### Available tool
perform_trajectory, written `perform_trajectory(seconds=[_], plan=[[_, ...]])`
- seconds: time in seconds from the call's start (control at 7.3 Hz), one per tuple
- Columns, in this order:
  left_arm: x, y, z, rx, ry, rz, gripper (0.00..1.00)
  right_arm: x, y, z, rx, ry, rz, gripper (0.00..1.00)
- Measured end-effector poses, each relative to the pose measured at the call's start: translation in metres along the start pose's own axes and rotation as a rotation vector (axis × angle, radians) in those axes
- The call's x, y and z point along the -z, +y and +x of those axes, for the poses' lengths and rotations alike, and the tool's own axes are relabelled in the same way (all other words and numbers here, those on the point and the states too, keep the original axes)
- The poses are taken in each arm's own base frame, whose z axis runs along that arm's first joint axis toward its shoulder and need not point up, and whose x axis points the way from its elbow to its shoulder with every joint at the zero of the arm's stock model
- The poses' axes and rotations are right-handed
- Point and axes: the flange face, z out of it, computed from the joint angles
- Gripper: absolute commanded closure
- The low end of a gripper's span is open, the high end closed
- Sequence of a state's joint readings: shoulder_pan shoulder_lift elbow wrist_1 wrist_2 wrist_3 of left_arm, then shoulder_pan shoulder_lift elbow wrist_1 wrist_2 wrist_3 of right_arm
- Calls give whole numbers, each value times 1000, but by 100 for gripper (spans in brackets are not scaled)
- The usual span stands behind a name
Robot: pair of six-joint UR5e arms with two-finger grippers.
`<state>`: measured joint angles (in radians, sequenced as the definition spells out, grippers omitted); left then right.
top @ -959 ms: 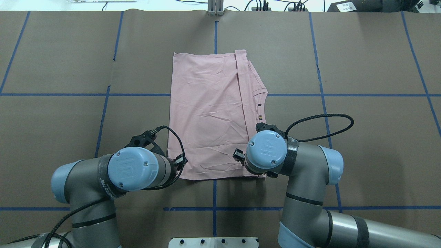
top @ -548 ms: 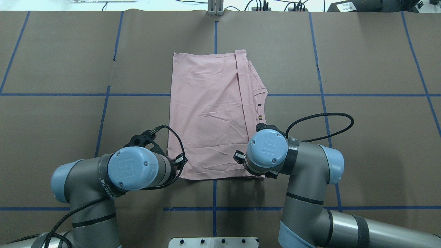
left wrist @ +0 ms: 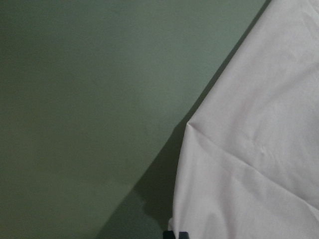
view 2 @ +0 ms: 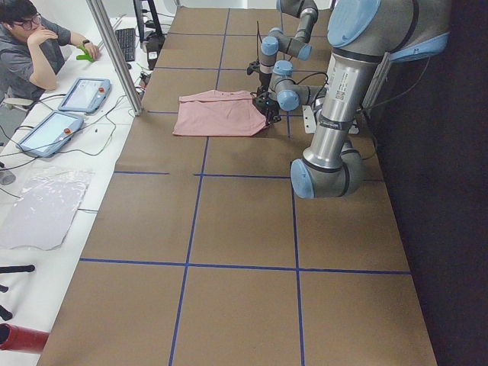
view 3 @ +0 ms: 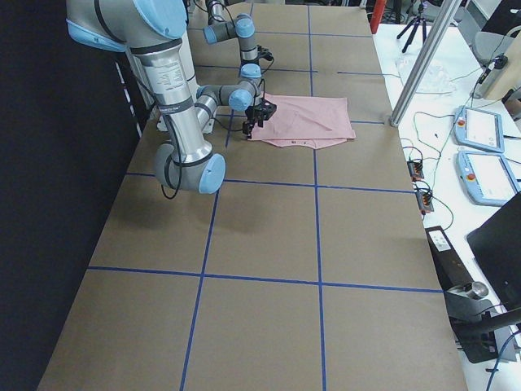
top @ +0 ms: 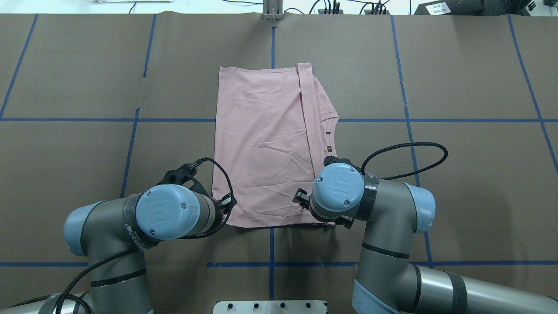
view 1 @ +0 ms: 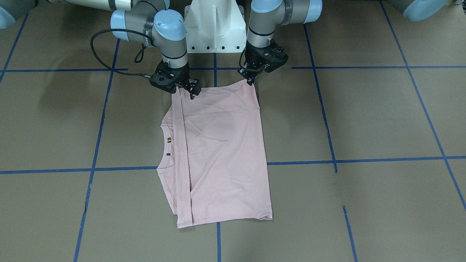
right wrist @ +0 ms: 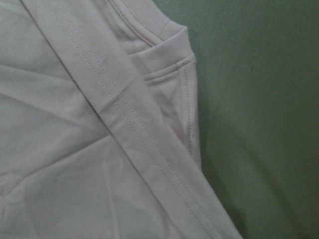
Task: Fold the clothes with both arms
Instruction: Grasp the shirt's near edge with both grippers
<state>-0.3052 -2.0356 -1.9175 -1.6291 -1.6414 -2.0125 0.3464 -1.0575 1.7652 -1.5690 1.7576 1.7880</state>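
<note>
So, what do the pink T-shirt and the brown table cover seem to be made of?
The T-shirt looks like thin, matte knit cotton or a blend, judging by its soft fine creases and stitched hems. The table cover looks like matte brown paper or card: it lies flat, with a visible sheet edge.

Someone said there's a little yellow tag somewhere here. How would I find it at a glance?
Start at the brown table with blue tape lines; a pink shirt lies in its middle. Near the shirt's edge on the robot's right sit two tiny tags. Yours is the yellow-and-dark tag, nearer the robot; the plain dark tag lies beyond it.
</note>
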Motion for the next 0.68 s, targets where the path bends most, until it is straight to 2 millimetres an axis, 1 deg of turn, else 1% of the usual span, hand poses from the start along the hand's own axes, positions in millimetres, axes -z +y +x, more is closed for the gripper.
perform_trajectory(seconds=[0.27,0.41,0.55,0.68], plan=[[0,0,0,0,0,-1,100,-5,-1,1,-2,9,2,2],[0,0,0,0,-1,-1,100,-6,-1,1,-2,11,3,38],[0,0,0,0,0,-1,100,-7,-1,1,-2,12,3,86],[0,0,0,0,0,-1,100,-6,-1,1,-2,11,3,100]])
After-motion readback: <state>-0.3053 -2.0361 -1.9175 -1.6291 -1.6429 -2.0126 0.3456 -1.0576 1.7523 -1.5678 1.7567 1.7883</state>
